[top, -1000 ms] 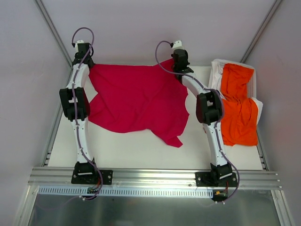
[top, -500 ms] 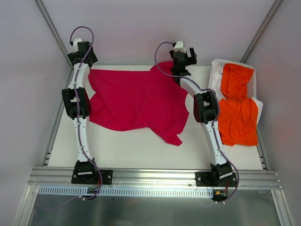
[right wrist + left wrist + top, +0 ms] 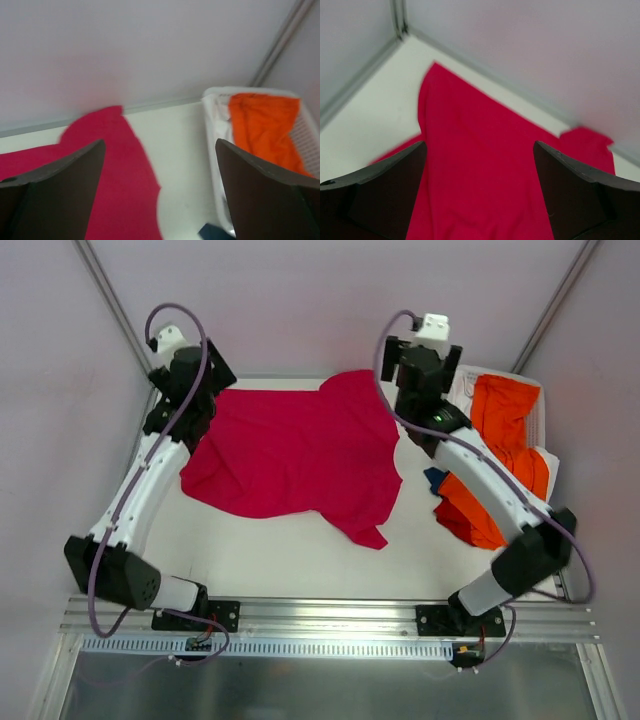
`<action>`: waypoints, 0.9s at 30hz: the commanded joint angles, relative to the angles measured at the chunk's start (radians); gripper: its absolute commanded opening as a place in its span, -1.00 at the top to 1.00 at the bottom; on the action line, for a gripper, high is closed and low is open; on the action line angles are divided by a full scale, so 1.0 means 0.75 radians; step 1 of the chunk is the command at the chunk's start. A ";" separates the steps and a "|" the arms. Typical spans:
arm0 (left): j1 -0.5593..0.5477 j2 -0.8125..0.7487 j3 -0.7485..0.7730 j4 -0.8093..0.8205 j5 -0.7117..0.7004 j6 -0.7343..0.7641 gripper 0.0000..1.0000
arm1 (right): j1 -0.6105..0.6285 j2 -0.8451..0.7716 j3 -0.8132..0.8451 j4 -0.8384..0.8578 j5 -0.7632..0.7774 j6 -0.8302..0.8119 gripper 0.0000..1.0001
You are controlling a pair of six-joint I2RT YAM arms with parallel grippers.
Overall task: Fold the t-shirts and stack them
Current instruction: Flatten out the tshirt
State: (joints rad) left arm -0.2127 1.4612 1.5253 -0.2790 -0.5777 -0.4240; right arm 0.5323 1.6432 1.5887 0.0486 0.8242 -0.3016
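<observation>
Both arms hang high over the far side of the white table (image 3: pixel 300 560). The left gripper (image 3: pixel 479 145) is spread wide with nothing between its fingers, and the right gripper (image 3: pixel 160 142) is just as wide and just as empty. The crimson t-shirt (image 3: pixel 290 450) lies across the upper middle of the top view, between the two arms. It is mostly flat but rumpled, with one flap trailing down toward the lower middle and a lobe poking up at the far edge. The orange t-shirt (image 3: pixel 500 435) sits bunched at the right, partly in a white basket (image 3: pixel 212 125) and partly hidden behind the right arm. Both shirts look like thin, limp cloth: light to lift and not fragile, but with no stiffness at all. Whatever is not held will likely sag, drape and drag along the table. A pinch in the middle would probably only gather a wad. The better hold looks to be at the edges, one gripper on each far corner or shoulder of the crimson shirt, so the cloth hangs taut between them. Getting a finger under a flat edge could be fiddly. The raised wrinkles and the far lobe look like easier places to bite.
</observation>
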 commanded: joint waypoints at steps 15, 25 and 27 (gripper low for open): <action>-0.121 -0.386 -0.960 -0.313 0.151 -0.543 -0.67 | 0.204 -0.812 -1.144 -0.713 -0.606 1.093 -0.99; -0.121 -0.359 -1.007 -0.311 0.102 -0.576 -0.69 | 0.517 -0.743 -1.196 -0.666 -0.680 1.324 -0.99; -0.119 -0.337 -0.999 -0.311 0.097 -0.578 -0.69 | 0.576 -0.658 -1.182 -0.638 -0.678 1.380 -0.99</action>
State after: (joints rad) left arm -0.3016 1.1934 0.7753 -0.5140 -0.4805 -0.8276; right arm 0.9035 1.0874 0.6804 -0.4778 0.3416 0.6296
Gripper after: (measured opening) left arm 0.843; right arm 0.993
